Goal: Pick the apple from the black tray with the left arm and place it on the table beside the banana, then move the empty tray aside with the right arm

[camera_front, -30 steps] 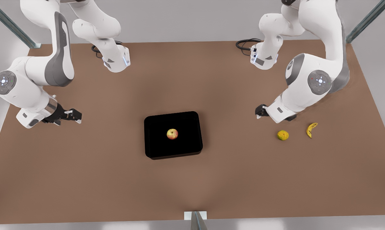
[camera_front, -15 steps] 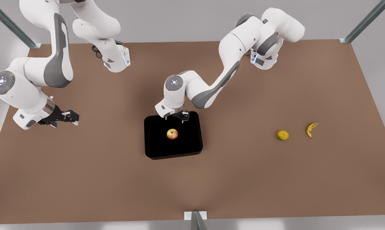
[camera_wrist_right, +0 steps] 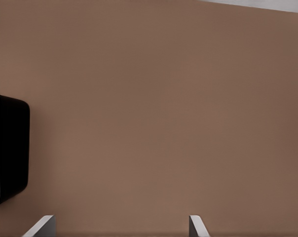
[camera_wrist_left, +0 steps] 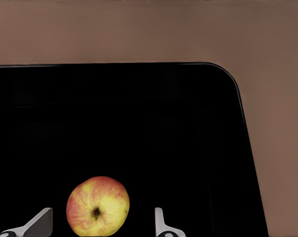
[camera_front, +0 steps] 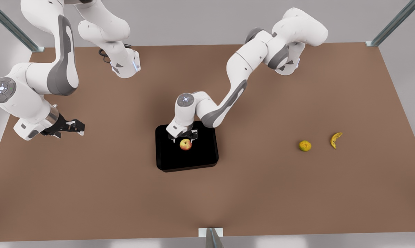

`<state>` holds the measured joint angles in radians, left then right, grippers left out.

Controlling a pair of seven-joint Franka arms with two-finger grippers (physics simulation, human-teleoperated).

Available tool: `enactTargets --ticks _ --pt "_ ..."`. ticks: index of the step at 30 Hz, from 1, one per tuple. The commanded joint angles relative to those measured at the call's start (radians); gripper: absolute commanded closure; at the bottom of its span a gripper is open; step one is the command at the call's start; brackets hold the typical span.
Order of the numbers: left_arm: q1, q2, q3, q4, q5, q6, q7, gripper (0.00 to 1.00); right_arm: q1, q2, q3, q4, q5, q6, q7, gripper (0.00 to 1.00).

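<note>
I've got the left gripper poised over the apple in the black tray, jaws spread, while the right gripper waits spread; next I lower and pinch.

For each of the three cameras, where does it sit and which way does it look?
Front view: high above the table, looking down; both arms, right gripper waiting aside.
Left wrist view: on the left gripper, over the tray, facing the apple between open fingers.
Right wrist view: faces bare table, open fingers, tray corner.
Shared: the tray appears in all views.
</note>
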<state>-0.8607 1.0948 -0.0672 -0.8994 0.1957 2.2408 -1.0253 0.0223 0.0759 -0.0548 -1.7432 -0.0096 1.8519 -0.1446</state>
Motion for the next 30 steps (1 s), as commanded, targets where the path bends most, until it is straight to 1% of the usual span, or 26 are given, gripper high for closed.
enactTargets --ticks 1,6,9,11,22,28,29,30 --pt "0.0 0.008 0.006 0.004 0.002 0.074 -0.197 0.0 0.001 0.001 0.0 0.001 0.0 0.0 -0.009 0.0" --pt "-0.011 0.025 0.017 0.002 0.025 0.069 -0.199 0.0 0.001 0.001 0.0 0.001 0.0 0.0 -0.009 0.0" --pt "-0.012 0.026 0.013 0.002 0.051 -0.027 -0.182 0.0 0.001 0.002 0.0 0.001 0.0 0.0 -0.007 0.0" --pt "-0.015 0.026 0.015 0.002 0.051 -0.047 -0.182 0.0 0.001 0.002 0.0 0.002 0.0 0.0 -0.007 0.0" --pt "-0.023 0.091 0.018 0.011 0.053 0.037 -0.194 0.0 0.001 0.002 0.0 0.002 0.0 0.0 -0.009 0.0" --pt "-0.034 0.111 0.041 0.01 0.053 0.054 -0.194 0.0 0.002 0.002 0.0 0.001 -0.001 0.0 -0.007 0.0" --pt "-0.035 0.109 0.041 0.01 0.053 0.049 -0.194 0.12 0.002 0.002 0.0 0.002 -0.001 0.0 -0.007 0.0" --pt "-0.035 0.108 0.041 0.01 0.053 0.043 -0.194 0.26 0.002 0.002 0.0 0.001 -0.001 0.0 -0.007 0.0"
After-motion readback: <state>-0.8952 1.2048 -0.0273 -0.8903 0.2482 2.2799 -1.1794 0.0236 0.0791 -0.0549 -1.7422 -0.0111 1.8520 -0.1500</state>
